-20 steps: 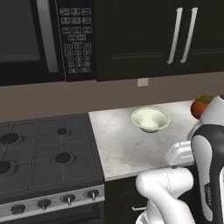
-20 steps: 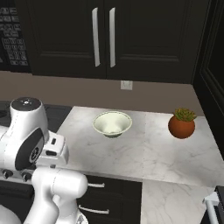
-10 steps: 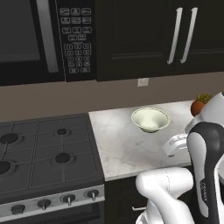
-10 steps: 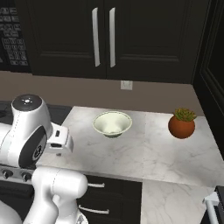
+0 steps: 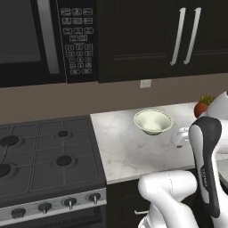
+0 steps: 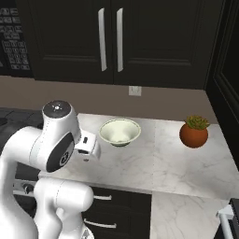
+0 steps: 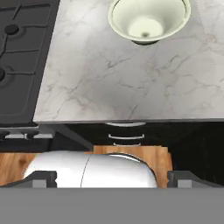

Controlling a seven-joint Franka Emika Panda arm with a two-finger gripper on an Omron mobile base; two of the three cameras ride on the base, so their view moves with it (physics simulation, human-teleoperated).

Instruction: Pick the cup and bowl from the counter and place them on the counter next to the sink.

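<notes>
Claw [image 7: 112, 177] stands fully open, tips spread wide at the bottom of the hand view, nothing between them. It hangs over the front edge of the counter [image 7: 127, 83], pointing down. Bowl [image 7: 148, 19] sits upright on the counter ahead of the claw, well apart from it, toward the back wall. Stove [image 7: 22, 57] lies to the claw's left, flush against the counter. A potted plant [image 6: 194, 132] stands on the counter to the right, beyond the bowl.
</notes>
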